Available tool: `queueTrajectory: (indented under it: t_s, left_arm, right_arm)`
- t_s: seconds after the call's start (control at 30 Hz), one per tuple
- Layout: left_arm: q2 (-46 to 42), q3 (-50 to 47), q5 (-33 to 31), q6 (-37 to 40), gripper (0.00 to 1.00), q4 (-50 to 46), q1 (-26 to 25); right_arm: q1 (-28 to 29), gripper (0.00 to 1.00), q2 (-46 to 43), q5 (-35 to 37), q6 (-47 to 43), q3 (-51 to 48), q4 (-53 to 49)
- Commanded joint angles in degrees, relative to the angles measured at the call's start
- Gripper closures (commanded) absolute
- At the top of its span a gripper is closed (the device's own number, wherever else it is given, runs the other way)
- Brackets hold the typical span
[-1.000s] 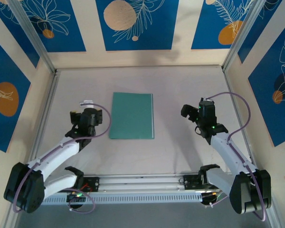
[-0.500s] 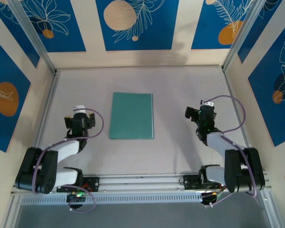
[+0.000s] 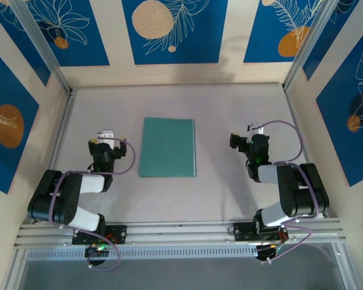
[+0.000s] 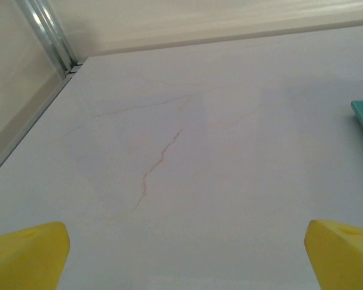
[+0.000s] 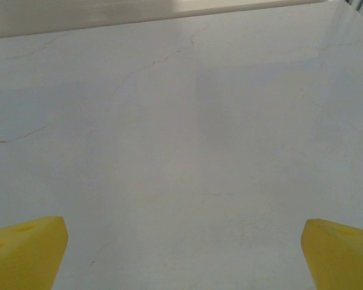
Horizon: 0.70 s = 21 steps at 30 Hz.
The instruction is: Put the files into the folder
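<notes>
Top external view counts one table (image 3: 230, 109), two arms folded low by their bases, and one closed folder (image 3: 167, 147) lying flat mid-table between them, touching neither. Left gripper (image 4: 184, 254) and right gripper (image 5: 184, 251) both gape wide, yellow fingers (image 4: 24, 257) spread above bare tabletop, gripping nothing.

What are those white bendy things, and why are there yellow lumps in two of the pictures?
Those are two robot arms bolted to the near edge of a table. One picture looks down from above. The other two come from little cameras on each arm's wrist, so the yellow lumps are the arm's own fingers. The left pincer and the right pincer are both wide open and hold nothing. Between them lies a closed green folder, flat on the table; its corner peeks into the left wrist picture.
</notes>
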Motion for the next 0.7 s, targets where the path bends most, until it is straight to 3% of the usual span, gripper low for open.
queueTrajectory:
  t_s: [0.0, 0.03, 0.3, 0.67]
  left_arm:
    - [5.88, -2.91, 3.85, 2.00, 0.00, 14.59, 0.99]
    - [7.12, -3.61, 3.13, 2.35, 0.00, 18.41, 0.89]
    - [5.29, 3.21, 2.14, 0.92, 0.00, 2.10, 1.30]
    - [5.29, 2.94, 2.37, 0.99, 0.00, 2.93, 1.35]
  right_arm:
    - [-0.41, 0.01, 2.12, -4.90, -2.74, -1.27, 8.12]
    - [-0.84, 0.01, 1.41, -5.68, -2.44, 0.25, 3.32]
    - [-2.60, 0.01, 1.74, -9.11, -1.47, 1.29, 1.69]
    - [-2.80, 0.01, 1.73, -9.49, -1.43, 1.52, 1.64]
